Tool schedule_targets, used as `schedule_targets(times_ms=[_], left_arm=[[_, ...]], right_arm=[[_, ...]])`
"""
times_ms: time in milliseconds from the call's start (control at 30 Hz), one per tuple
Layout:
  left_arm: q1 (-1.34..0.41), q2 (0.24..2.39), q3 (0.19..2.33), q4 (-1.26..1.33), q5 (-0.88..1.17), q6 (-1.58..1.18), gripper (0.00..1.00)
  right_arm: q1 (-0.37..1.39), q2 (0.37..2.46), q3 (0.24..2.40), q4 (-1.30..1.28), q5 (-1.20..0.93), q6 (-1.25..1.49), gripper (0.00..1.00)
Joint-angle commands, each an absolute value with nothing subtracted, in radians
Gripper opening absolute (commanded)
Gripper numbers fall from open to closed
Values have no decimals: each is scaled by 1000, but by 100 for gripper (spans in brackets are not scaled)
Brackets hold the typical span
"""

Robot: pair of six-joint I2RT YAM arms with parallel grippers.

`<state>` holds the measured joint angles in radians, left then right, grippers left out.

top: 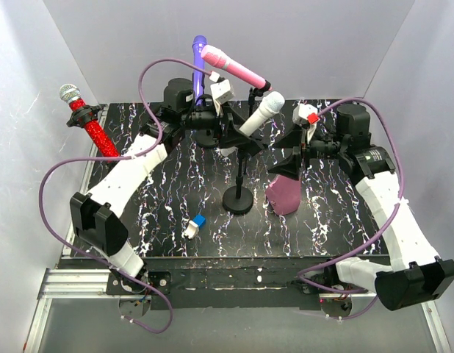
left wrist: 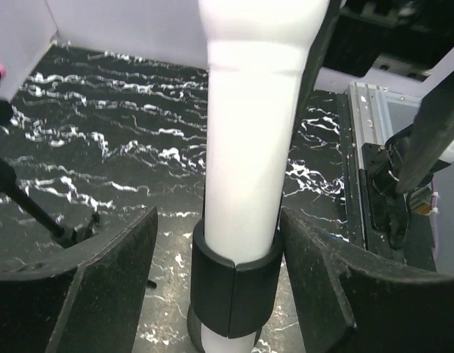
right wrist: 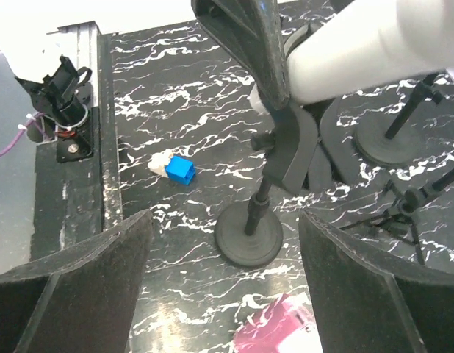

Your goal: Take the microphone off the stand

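A white microphone (top: 260,115) sits tilted in the black clip of a desk stand (top: 238,199) at mid-table. My left gripper (top: 228,137) is open at its lower handle. In the left wrist view the white microphone (left wrist: 245,140) and its black clip (left wrist: 233,283) stand between the fingers (left wrist: 95,283) of the left gripper (left wrist: 220,294), with a gap on the left side only. My right gripper (top: 289,157) is open and empty, just right of the stand. In the right wrist view the right gripper (right wrist: 223,294) looks past the stand's round base (right wrist: 249,235) and the microphone (right wrist: 359,51).
A maroon object (top: 284,193) lies right of the stand base, under the right gripper. A small blue and white block (top: 195,224) lies near the front. Pink (top: 234,68) and purple (top: 198,62) microphones stand at the back. A red glitter microphone (top: 91,125) stands at the left edge.
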<state>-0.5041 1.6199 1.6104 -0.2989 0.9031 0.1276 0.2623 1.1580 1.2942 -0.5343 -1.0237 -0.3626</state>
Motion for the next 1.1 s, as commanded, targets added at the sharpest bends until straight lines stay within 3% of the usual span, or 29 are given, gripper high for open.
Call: schedule_targets(times_ms=[0, 600, 933, 1067], left_arm=[[-518, 1635, 1723, -249, 976, 107, 67], [-577, 1795, 1971, -333, 1040, 120, 66], [-618, 1789, 2049, -449, 853, 129, 61], [-618, 1776, 2054, -483, 824, 158, 61]], right_arm=[[282, 1173, 1295, -397, -988, -345, 85], [282, 1189, 1227, -258, -925, -192, 84], [316, 1149, 1155, -163, -736, -101, 75], [345, 1146, 1135, -161, -674, -98, 66]])
